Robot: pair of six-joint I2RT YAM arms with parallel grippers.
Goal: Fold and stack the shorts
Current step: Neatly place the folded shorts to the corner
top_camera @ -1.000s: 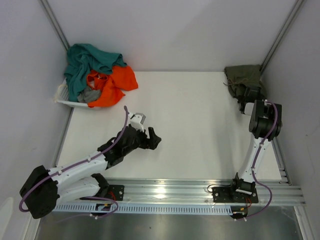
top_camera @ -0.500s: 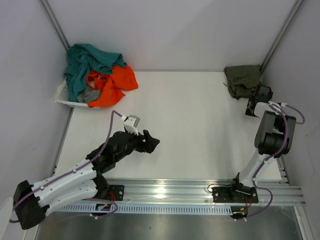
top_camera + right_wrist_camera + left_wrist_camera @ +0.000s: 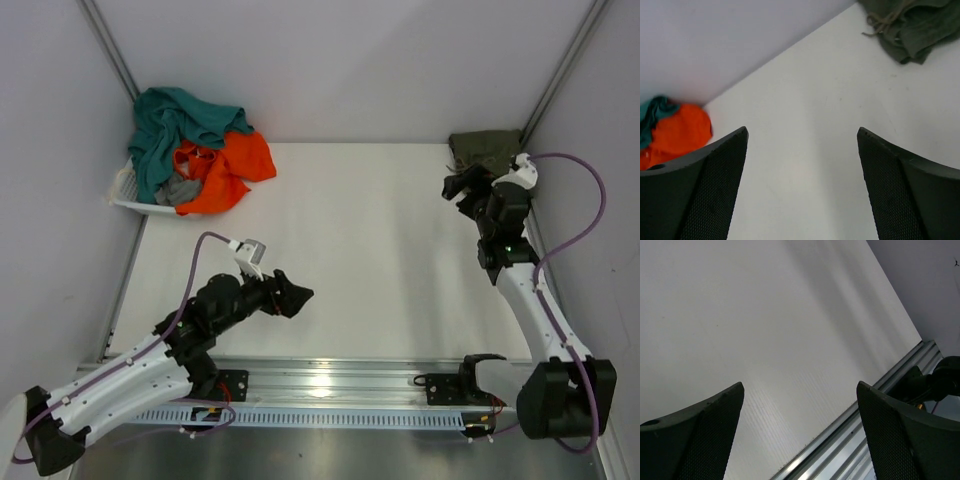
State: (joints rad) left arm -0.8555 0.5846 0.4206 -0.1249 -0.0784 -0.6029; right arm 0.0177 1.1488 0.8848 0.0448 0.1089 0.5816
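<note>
Nearest, past the metal rail (image 3: 340,378) along the front edge, the left tool (image 3: 298,293) is held well above the bare white worktop (image 3: 380,250). Its wrist view shows the jaws spread wide with only worktop between them, so it holds nothing.

Farther back on the right, the right tool (image 3: 458,186) is raised and points across the worktop toward the far left corner. Its jaws also stand wide apart and empty. Just beside it, in the far right corner, lies the olive-green shorts (image 3: 483,150), a compact and slightly rumpled bundle with its drawstring (image 3: 883,20) loose on top.

In the far left corner a white basket (image 3: 128,201) holds a tangled heap: teal shorts (image 3: 170,125) draped over the top, orange shorts (image 3: 240,160) spilling over the rim onto the worktop, and a scrap of grey shorts (image 3: 178,190) showing underneath.

All of this cloth looks light, limp and floppy. It will probably sag and bunch when lifted, and one pair may drag its neighbours along. The waistband looks like the best place to pinch, since its thicker hem gives the jaws something to bite. The orange pair's overhanging edge seems the easiest to reach, though how the pairs are knotted together cannot be told.
</note>
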